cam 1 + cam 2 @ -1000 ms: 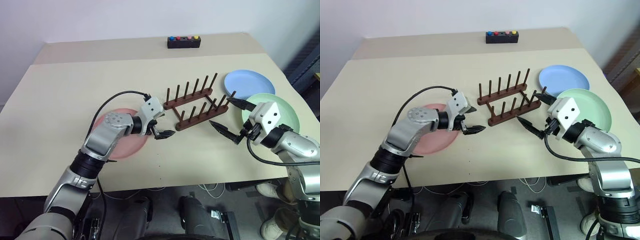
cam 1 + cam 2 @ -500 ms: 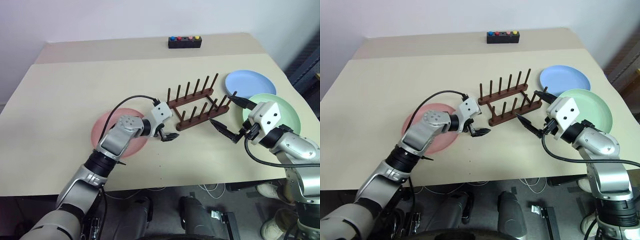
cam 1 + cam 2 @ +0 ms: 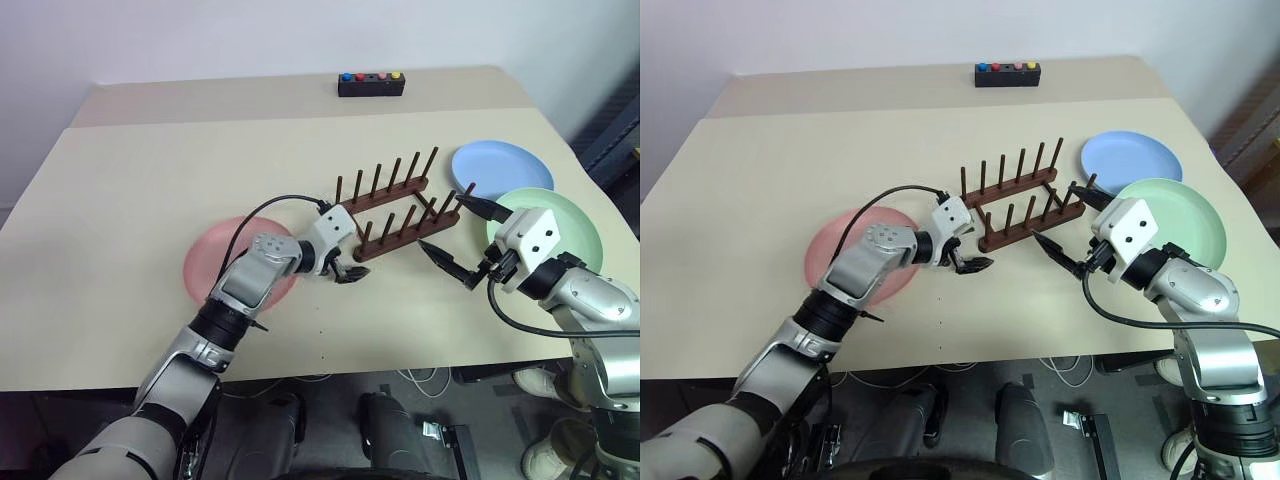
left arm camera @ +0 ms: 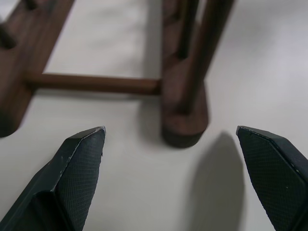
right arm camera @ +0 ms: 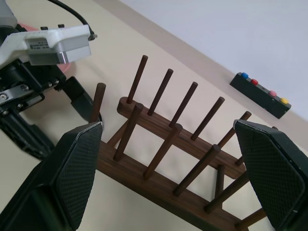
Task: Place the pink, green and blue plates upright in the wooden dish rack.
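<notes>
The pink plate [image 3: 205,268] lies flat on the table, partly under my left forearm. At the right side the blue plate [image 3: 498,168] and the green plate [image 3: 576,222] also lie flat. Between them stands the wooden dish rack [image 3: 381,196], with nothing between its pegs. My left gripper [image 3: 346,271] is open, low over the table at the rack's near left end; the left wrist view has a rail end [image 4: 185,130] between its fingertips. My right gripper [image 3: 440,222] hovers open at the rack's right end, in front of the green plate, and holds nothing.
A black box with coloured buttons [image 3: 371,84] sits at the far edge of the table [image 3: 130,180]. A black cable loops over my left forearm. The table's front edge runs just below both arms.
My left gripper has moved right and slightly down, from over the pink plate's edge to the rack's near left end. The right arm has kept still.
</notes>
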